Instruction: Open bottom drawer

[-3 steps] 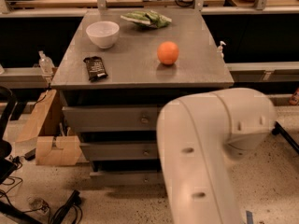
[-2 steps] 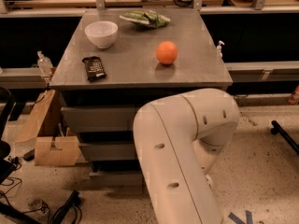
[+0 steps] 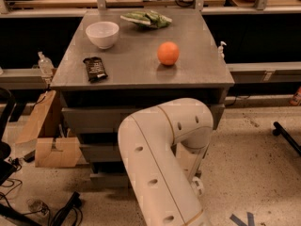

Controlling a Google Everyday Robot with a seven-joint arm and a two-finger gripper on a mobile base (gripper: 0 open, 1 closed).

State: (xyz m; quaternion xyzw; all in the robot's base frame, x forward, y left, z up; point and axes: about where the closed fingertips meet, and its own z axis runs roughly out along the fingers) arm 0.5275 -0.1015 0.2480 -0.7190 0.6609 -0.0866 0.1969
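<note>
The grey cabinet stands in the middle of the camera view with three drawer fronts below its top. The bottom drawer shows only as a grey strip at the lower left of the cabinet; its knob is hidden. My white arm bends in front of the drawers and covers most of them. My gripper is mostly hidden behind the arm's lower link, low in front of the cabinet's right half, so only a small part of it shows.
On the cabinet top are a white bowl, an orange, a dark snack bar and a green bag. A cardboard box and cables lie at the left. A black leg is at the right.
My arm has swung to the left and lower across the cabinet front, covering more of the drawers. The things on the cabinet top have not moved.
</note>
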